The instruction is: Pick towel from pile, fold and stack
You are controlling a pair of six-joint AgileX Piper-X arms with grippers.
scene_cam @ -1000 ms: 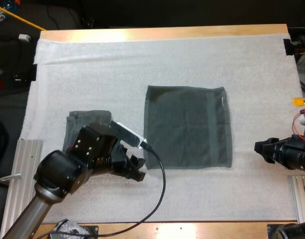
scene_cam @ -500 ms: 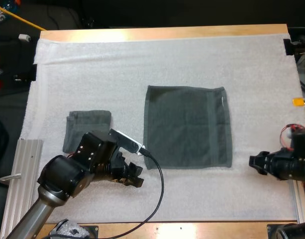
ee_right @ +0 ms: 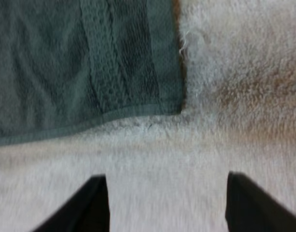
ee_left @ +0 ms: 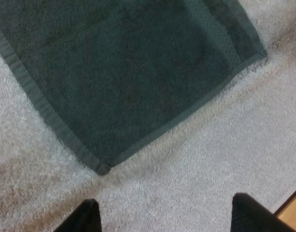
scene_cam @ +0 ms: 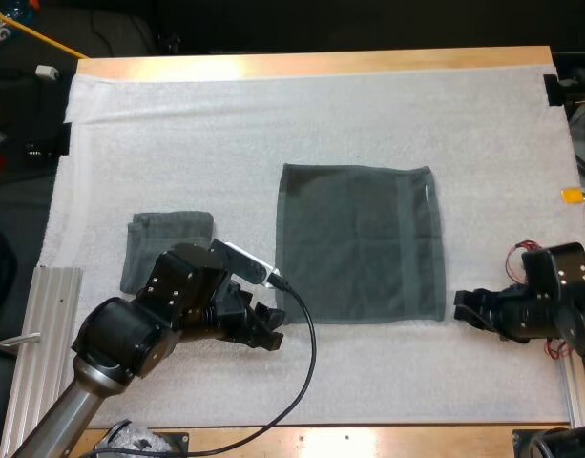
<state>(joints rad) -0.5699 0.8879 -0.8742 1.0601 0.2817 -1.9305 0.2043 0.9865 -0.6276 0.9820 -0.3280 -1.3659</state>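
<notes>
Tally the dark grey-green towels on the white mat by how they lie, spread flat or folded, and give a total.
Towel spread flat: 1
Folded towel: 1
Total: 2

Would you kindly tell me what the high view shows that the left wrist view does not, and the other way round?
High view's own: the folded towel lying left of the flat towel, the flat towel's whole outline, and the right end effector just off its near right corner. Left wrist view's own: the hem at the flat towel's near left corner, seen close. Shared: the flat towel, spread on the white mat, and the left end effector, open over the bare white mat.
</notes>
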